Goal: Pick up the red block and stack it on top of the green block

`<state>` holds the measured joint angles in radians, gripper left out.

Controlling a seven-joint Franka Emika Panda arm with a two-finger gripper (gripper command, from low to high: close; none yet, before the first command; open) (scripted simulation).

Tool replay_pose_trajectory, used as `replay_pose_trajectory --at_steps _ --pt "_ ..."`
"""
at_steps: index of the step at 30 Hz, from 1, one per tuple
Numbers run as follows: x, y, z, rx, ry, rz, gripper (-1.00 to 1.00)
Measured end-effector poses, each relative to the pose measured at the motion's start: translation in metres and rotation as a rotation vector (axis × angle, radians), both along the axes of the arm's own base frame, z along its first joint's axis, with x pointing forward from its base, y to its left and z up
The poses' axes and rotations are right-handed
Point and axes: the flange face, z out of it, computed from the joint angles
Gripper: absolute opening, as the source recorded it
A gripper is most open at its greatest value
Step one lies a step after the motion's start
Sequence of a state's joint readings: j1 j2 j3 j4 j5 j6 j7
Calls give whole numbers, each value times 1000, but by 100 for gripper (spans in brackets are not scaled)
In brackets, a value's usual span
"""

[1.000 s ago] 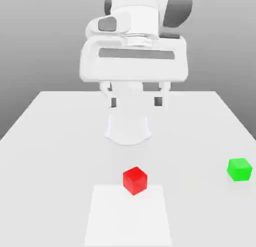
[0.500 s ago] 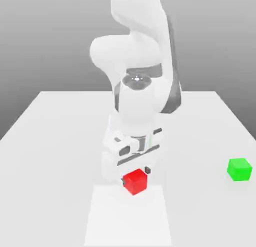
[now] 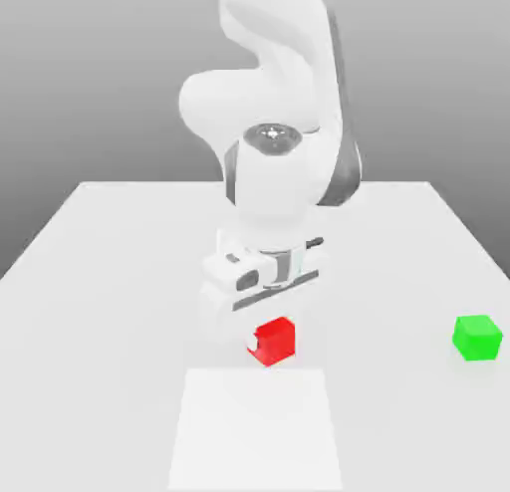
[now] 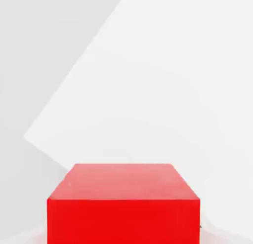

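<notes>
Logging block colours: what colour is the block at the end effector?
Red, plain with no pattern; it shows best in the hand view.

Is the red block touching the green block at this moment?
Apart. The exterior view shows the red block under the gripper near the middle, with bare table separating it from the green block at that view's right.
</notes>
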<state>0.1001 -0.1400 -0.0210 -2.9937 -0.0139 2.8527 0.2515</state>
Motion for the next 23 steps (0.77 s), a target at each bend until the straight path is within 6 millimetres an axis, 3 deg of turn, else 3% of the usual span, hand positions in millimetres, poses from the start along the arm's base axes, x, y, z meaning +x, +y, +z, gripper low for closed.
replay_pose_trajectory --at_steps 3,6,8,11,14,15,16,19,20,23 --pt "12 52 10 -11 -2 53 -100" --pt "14 121 18 -17 -6 116 -100" --pt "5 172 23 -17 -7 163 -100" --pt "-34 260 31 -11 -7 272 -100" --pt "-82 326 35 -1 -3 349 -100" --pt "-95 337 29 0 -3 376 -100" --pt "-80 330 20 1 -3 329 -100" --pt "-72 326 -11 1 -3 302 -100" --pt "-72 325 -20 2 -2 302 100" --pt "-72 325 -20 2 -2 302 100"
